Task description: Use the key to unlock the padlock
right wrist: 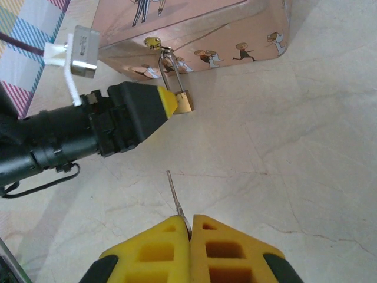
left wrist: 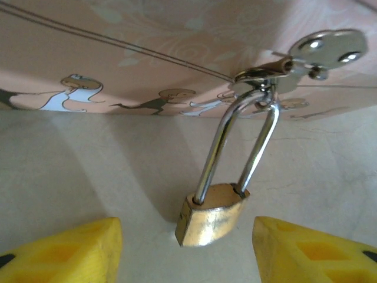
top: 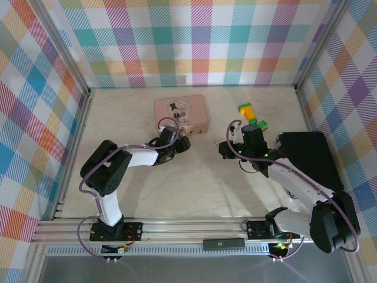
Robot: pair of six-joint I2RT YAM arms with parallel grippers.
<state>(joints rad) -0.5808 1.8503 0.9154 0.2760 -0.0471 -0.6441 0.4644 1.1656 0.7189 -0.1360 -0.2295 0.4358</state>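
Padlock (left wrist: 212, 215) hangs at tin (right wrist: 206, 23) front, left gripper (left wrist: 185, 250) spread either side, not touching. Right gripper (right wrist: 189, 221) pinches key (right wrist: 175, 197), short of tin. Risk: unclamped padlock swings off key; key twists in pinch

The padlock (left wrist: 212, 217), a small brass body at lower centre of the left wrist view, slants down on its long silver shackle from the pink tin (left wrist: 147, 41), both legs seated. The key (right wrist: 174, 194), a thin grey sliver, pokes up at bottom centre, pinched in the right gripper (right wrist: 189, 227).
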